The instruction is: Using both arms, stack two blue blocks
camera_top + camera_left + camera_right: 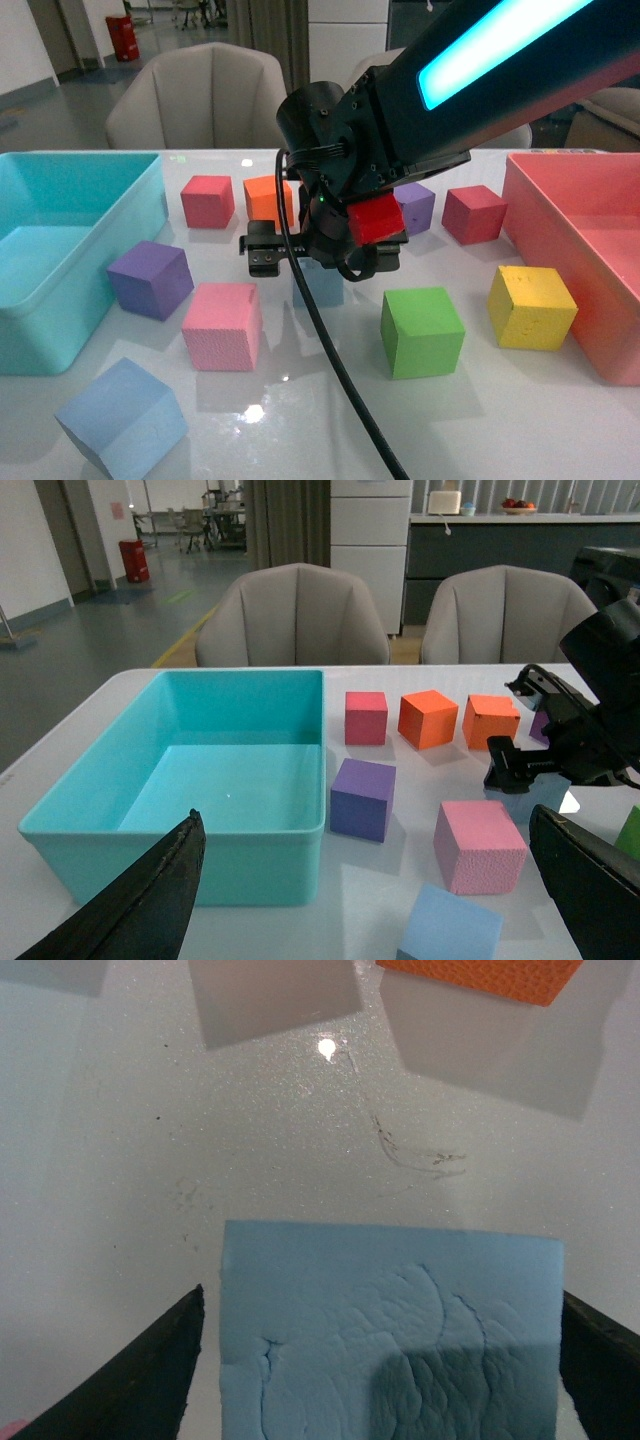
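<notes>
One blue block [322, 288] lies mid-table, mostly hidden under my right arm. In the right wrist view this blue block [390, 1330] fills the space between the two black fingers [150, 1380], with a gap on each side. My right gripper [318, 268] is open and straddles it from above; the left wrist view shows this gripper [540, 765] too. The other blue block [120, 418] rests near the table's front left edge, and it shows as a blue block [450, 930] low in the left wrist view. My left gripper [365, 820] is open, empty, and back from the cubes.
A teal bin [150, 200] stands at the left, a pink-red bin [530, 200] at the right. Around the middle lie purple [150, 278], pink [222, 325], green [422, 330], yellow [530, 306], crimson [208, 200], orange [262, 197] and maroon [474, 213] cubes.
</notes>
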Robot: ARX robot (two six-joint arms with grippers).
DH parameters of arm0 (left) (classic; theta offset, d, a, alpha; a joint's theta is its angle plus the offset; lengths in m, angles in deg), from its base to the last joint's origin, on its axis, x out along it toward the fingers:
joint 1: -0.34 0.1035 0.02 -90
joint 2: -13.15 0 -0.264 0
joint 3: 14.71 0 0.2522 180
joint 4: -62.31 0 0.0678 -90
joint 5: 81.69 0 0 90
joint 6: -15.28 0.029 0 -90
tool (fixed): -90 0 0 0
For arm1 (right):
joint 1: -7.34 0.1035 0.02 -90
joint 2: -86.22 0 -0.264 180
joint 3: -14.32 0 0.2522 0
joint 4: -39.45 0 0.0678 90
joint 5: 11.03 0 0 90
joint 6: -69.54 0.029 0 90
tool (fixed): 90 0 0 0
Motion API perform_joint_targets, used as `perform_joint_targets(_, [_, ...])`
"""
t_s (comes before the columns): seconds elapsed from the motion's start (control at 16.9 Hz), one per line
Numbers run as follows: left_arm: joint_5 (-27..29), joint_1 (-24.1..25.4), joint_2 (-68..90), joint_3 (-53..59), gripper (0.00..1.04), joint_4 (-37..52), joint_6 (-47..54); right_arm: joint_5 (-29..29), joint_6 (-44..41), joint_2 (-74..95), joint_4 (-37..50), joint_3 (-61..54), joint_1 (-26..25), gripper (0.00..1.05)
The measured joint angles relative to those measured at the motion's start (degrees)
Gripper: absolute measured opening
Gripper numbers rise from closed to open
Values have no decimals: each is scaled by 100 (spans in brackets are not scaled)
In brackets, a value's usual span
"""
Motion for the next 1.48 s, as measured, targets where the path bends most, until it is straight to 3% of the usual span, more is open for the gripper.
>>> perform_joint_targets(0.36, [-2,0,0,0,98,0,2,42,2,-531,424,-535,-2,98])
perform_joint_targets(0.59, [-2,0,0,0,98,0,0,297,-9,-1379,1196,-1403,-72,98])
perform_joint_targets(0.71, [-2,0,0,0,98,0,0,898,-352,-2142,2212,-2413,-118,98])
perform_joint_targets(1.07, [0,0,0,0,98,0,0,935,474,-4734,3858,-5504,-258,98])
perform_joint_targets(1.24, [0,0,0,0,98,0,0,1102,595,-6201,4124,-7005,-426,98])
perform_joint_targets(1.48, [0,0,0,0,98,0,0,1526,254,-8835,3849,-8682,-813,98])
